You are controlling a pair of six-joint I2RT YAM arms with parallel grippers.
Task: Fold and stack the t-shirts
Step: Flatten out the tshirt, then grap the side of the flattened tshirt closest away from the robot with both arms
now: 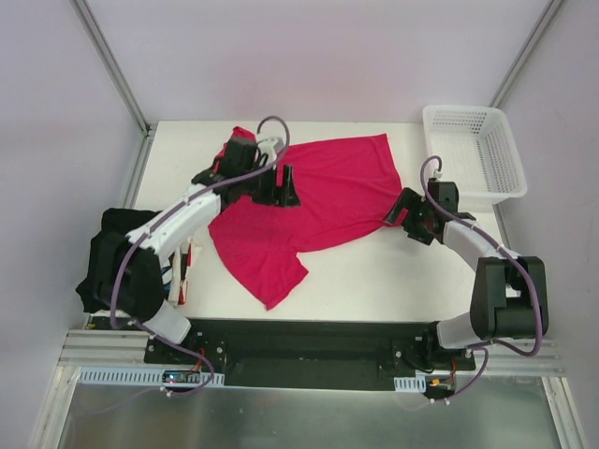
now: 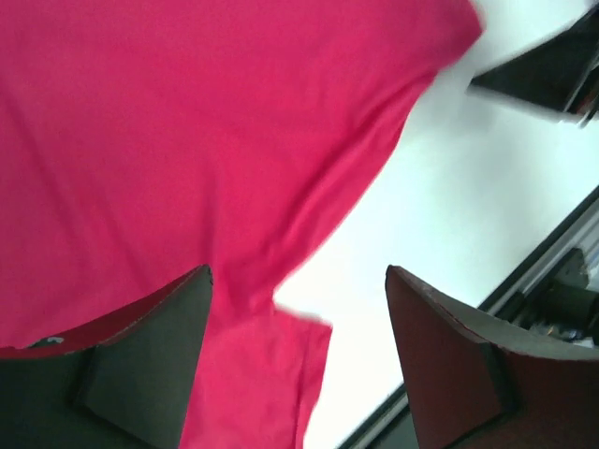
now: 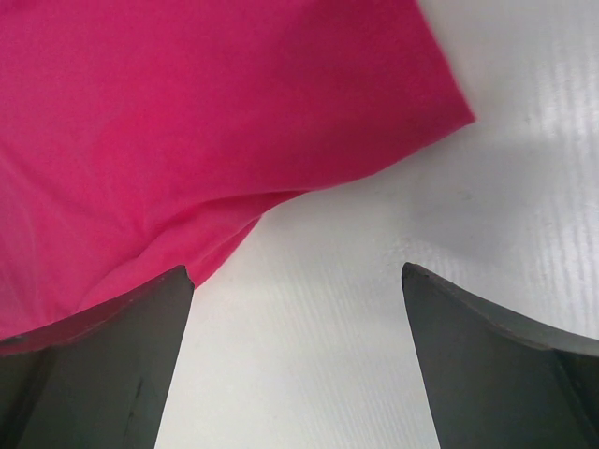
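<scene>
Early: pink tee [image 1: 314,201] spread unfolded mid table [image 1: 374,281], L jaws part open over its far-left, R jaws wide at right hem, both empty; other tees [image 1: 191,271] wait left.

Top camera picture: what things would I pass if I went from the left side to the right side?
You'd pass the black shirt, then the pink t-shirt, then the right gripper, then the white basket.

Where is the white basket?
In the top view, the white basket sits at the table's far right corner, beyond the right gripper, right of the pink t-shirt.
</scene>
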